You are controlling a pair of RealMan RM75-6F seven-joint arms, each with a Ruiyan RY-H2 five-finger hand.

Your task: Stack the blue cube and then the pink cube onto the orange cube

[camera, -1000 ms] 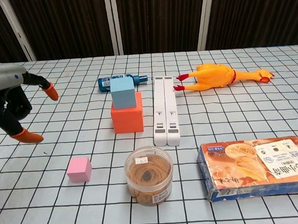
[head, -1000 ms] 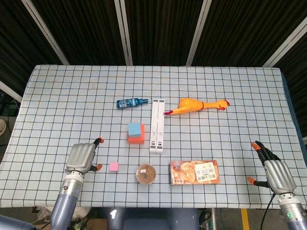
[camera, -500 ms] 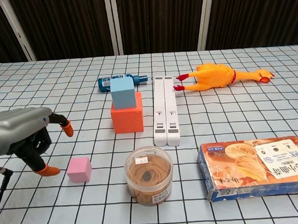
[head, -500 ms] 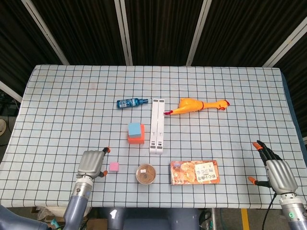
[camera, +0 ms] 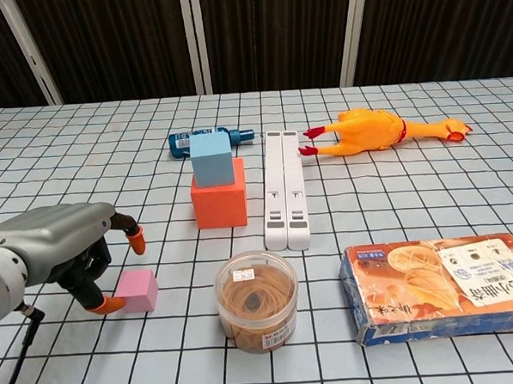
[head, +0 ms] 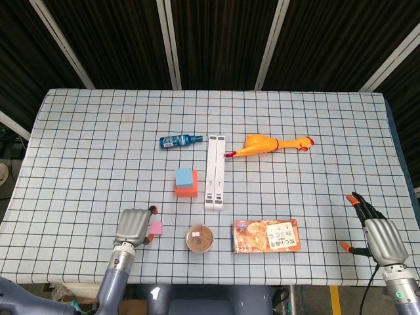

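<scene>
Pink cube [camera: 136, 290] sits between the left robot hand's [camera: 70, 251] spread fingers, not yet grasped.

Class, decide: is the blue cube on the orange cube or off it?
On it. The blue cube sits atop the orange cube; the pink cube lies on the table.

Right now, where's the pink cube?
In both views the pink cube sits near the front left of the table, just left of the round tub, with the left hand right beside it.
</scene>
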